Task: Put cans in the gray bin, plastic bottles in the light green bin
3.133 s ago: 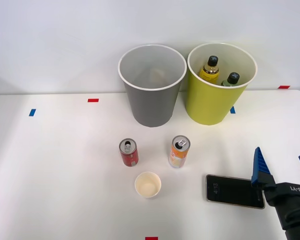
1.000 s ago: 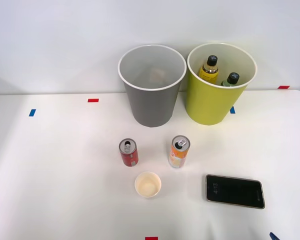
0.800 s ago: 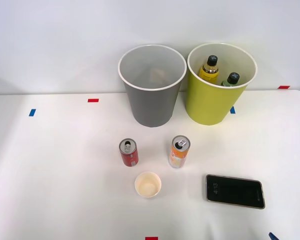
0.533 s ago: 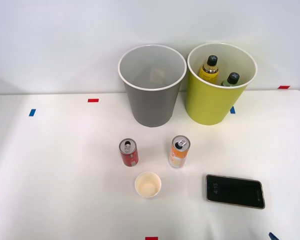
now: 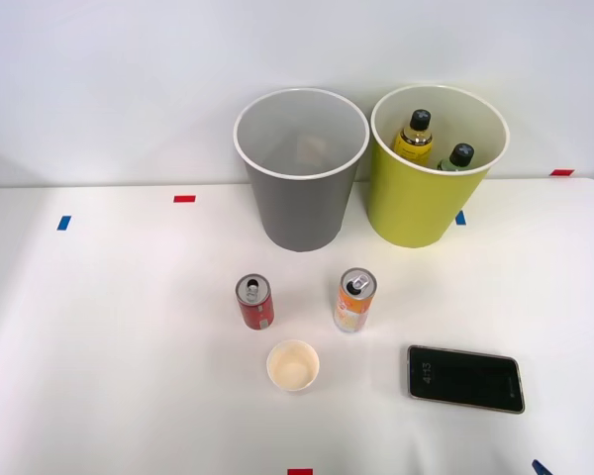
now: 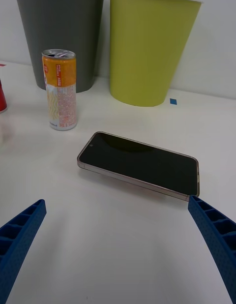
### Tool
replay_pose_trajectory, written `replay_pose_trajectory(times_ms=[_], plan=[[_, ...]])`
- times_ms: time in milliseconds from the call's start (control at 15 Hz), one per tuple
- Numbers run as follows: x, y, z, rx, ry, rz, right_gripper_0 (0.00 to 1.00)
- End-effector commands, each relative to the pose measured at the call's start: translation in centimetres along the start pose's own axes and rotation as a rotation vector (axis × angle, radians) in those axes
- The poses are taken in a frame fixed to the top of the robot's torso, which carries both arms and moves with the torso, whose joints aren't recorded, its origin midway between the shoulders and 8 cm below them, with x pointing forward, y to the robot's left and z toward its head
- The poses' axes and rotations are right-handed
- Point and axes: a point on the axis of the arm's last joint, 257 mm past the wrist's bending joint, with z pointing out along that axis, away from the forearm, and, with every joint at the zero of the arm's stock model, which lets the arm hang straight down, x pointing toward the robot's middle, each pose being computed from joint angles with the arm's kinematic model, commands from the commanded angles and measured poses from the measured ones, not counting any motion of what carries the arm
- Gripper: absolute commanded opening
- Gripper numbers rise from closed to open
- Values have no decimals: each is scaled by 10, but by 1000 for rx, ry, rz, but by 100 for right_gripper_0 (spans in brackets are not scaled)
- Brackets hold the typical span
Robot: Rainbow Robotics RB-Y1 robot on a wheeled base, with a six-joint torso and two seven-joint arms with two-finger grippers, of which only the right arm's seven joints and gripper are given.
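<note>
Both bottles (image 5: 418,132) stand in the green bin (image 5: 416,213); two cans remain on the counter (image 5: 109,327). The tool (image 6: 118,245) is wide and empty, near the phone (image 6: 140,162). Next, I judge: reach left for the orange can (image 6: 60,90), then the gray bin (image 5: 299,213).

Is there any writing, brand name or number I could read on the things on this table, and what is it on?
"4:13", roughly: pale digits on the phone screen, small, so not certain.
Orange can: patterned label, no readable words.
Red can: a white mark, too small to read.
Bottles in the green bin: labels unreadable.
Gray bin and cup: no text.
</note>
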Motion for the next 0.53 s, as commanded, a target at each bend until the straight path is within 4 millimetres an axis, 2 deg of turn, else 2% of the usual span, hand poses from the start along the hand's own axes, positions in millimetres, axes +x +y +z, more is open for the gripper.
replay_pose_trajectory(times_ms=[67,533], plan=[[0,0,0,0,0,0,100],[0,0,0,0,0,0,100]])
